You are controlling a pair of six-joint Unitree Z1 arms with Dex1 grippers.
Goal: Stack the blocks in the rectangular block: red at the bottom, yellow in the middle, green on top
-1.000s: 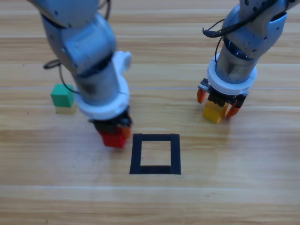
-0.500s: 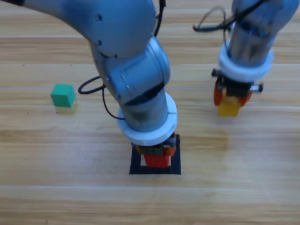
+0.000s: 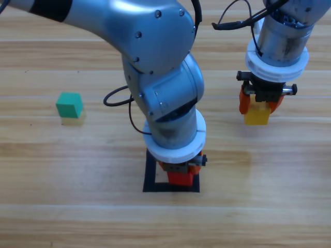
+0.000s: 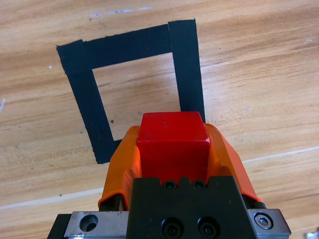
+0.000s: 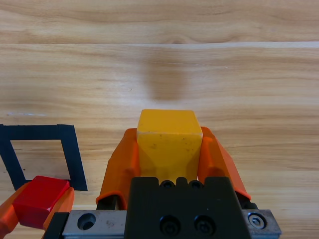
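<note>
1. Left claw [image 3: 180, 174] now hangs over the black tape box [image 3: 150, 178] on the table [image 3: 51, 206]. Its two orange jaws are shut tight on the red block [image 4: 172, 137].
2. A second ago this claw was near the tape box's upper left corner, at about 10 o'clock from it. Since then it has swung across, and the red block has come along with it.
3. In the left wrist view the red block sits by the box's near right corner. It does not look lined up with the hole yet, and it seems to be up in the air, not set down.
4. That means the first step is nearly done. I think the claw needs a small nudge toward the middle of the hole, then it can go down and let go.
5. Right claw [image 3: 262, 103] is at about 2 o'clock from the tape box, well apart from it. It is closed on the yellow block [image 3: 257, 114], which it has lifted off the table since a second ago.
6. Green block [image 3: 69, 105] lies alone on the table at about 10 o'clock from the box, in the same spot as before.
</note>
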